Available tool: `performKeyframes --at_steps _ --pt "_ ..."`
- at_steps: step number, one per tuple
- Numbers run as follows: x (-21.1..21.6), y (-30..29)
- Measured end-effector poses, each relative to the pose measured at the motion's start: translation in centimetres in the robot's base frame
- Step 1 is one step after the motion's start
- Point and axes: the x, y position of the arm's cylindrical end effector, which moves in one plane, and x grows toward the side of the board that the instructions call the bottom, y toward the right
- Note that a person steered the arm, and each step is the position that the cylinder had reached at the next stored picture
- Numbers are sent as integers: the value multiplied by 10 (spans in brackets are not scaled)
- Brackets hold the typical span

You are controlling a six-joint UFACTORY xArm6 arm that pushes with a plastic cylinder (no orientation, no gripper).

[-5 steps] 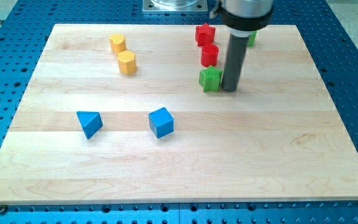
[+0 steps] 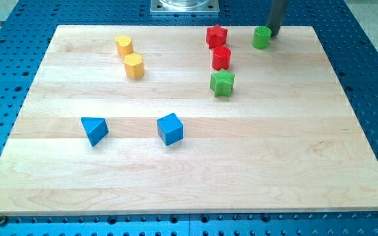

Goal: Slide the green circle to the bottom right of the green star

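The green circle [image 2: 261, 37] stands near the view's top edge of the wooden board [image 2: 320, 144], right of centre. The green star [image 2: 222, 83] lies lower and to the view's left of it. My tip [image 2: 273, 35] is at the top of the view, touching or just beside the green circle's upper right side. The rod runs up out of the view.
A red star [image 2: 216, 36] and a red cylinder [image 2: 221, 58] sit just above the green star. Two yellow blocks [image 2: 125, 46] [image 2: 134, 65] lie at upper left. A blue triangle [image 2: 94, 130] and a blue cube [image 2: 170, 128] lie lower left.
The rod has moved from just right of the green star up and right to the green circle at the board's top edge. No block has visibly moved.
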Motion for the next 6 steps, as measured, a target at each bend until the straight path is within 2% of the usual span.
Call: performKeyframes --at_steps 1,2,3,4,5,6 --pt "17 -11" --pt "13 -38" --pt "50 -44" --pt "131 -44" --pt "189 -43" --pt "201 -22"
